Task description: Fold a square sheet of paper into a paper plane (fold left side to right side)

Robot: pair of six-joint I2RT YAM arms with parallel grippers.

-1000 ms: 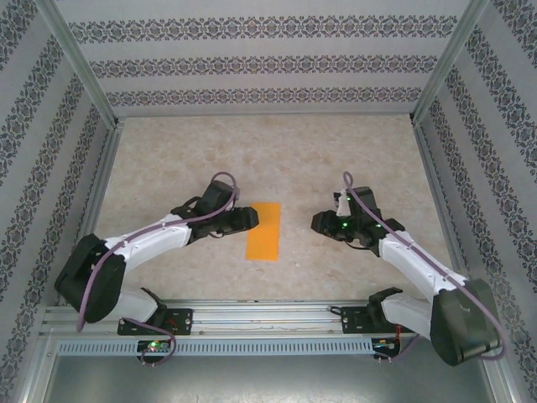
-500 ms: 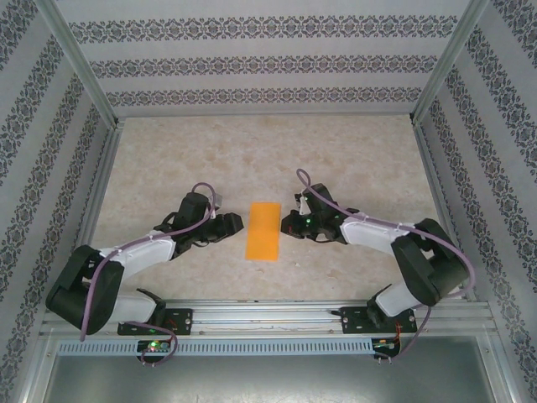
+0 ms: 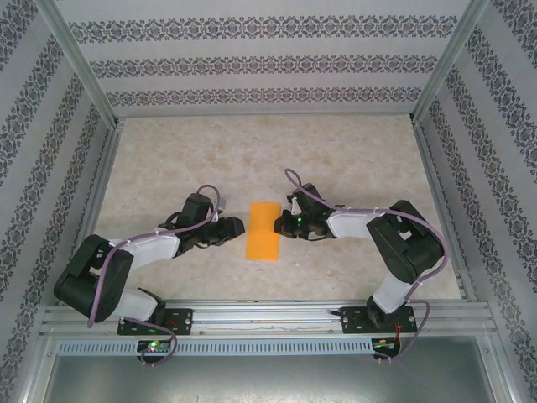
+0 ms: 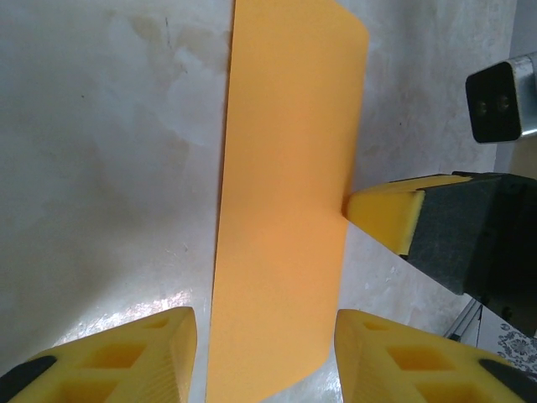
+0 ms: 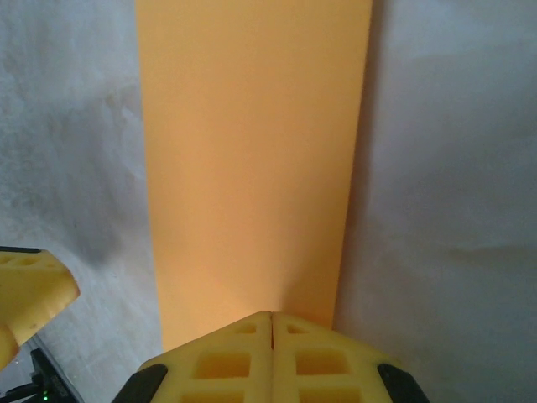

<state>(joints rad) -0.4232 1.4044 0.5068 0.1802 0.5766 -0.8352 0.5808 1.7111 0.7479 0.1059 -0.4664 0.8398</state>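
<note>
The square sheet of paper (image 3: pixel 263 232) lies flat on the table as a narrow bright orange strip, folded in half. My left gripper (image 3: pixel 237 225) is low at the strip's left edge, open. In the left wrist view its two yellow fingers (image 4: pixel 109 353) straddle the near end of the paper (image 4: pixel 285 210) without touching it. My right gripper (image 3: pixel 284 225) sits at the strip's right edge, shut. Seen from the right wrist, its closed tips (image 5: pixel 271 317) rest on the edge of the paper (image 5: pixel 252 151). The strip is not between them.
The beige mottled tabletop (image 3: pixel 336 159) is walled by patterned panels on three sides, with a metal rail (image 3: pixel 268 315) along the near edge. The two grippers face each other closely across the strip; the right one's yellow finger (image 4: pixel 390 210) shows in the left wrist view.
The right arm swung left to the paper's right edge and its gripper shut. The left gripper drew back to the left, off the paper, and its jaws narrowed a little.
</note>
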